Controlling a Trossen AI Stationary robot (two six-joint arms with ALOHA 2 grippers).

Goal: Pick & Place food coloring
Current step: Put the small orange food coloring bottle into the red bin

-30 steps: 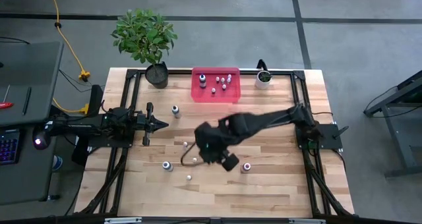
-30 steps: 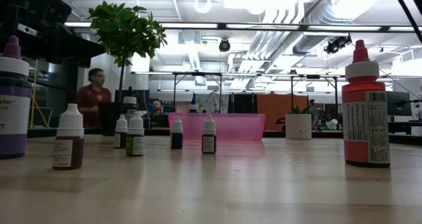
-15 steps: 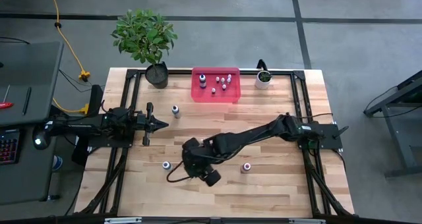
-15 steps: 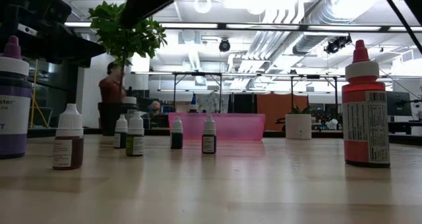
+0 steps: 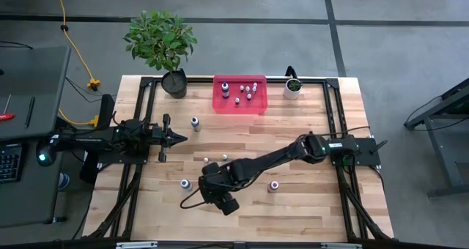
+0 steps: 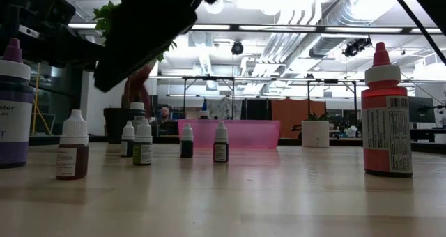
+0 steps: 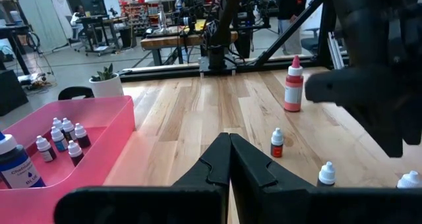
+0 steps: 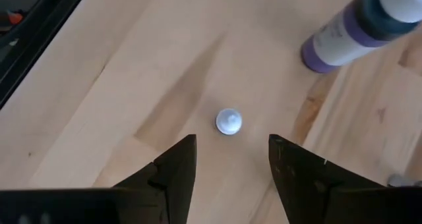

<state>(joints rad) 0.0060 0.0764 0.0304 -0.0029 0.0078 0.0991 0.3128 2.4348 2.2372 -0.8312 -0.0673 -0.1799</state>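
The food coloring is a set of small bottles. Several stand in the pink tray (image 5: 239, 102) at the far edge, others on the table. My right gripper (image 8: 231, 141) hangs open, pointing steeply down over a tiny white-capped bottle (image 8: 229, 121) that stands upright on the wood just ahead of its fingertips, untouched. A larger purple bottle (image 8: 349, 33) stands close by (image 5: 185, 184). In the high view the right gripper (image 5: 210, 192) covers the tiny bottle. My left gripper (image 7: 229, 159) is shut and level at the table's left side (image 5: 179, 138).
A red bottle (image 5: 274, 185) stands right of the right gripper; tiny bottles (image 5: 206, 160) (image 5: 224, 157) and one more (image 5: 195, 123) stand farther back. A potted plant (image 5: 161, 40) and a small white pot (image 5: 292, 88) flank the tray. A black frame (image 5: 139, 117) edges the table.
My right gripper has come down and moved toward the table's near-left, from above the table's middle to just over the tiny bottle beside the purple one. In the low view its arm has dropped into the picture from above. No bottle has moved.
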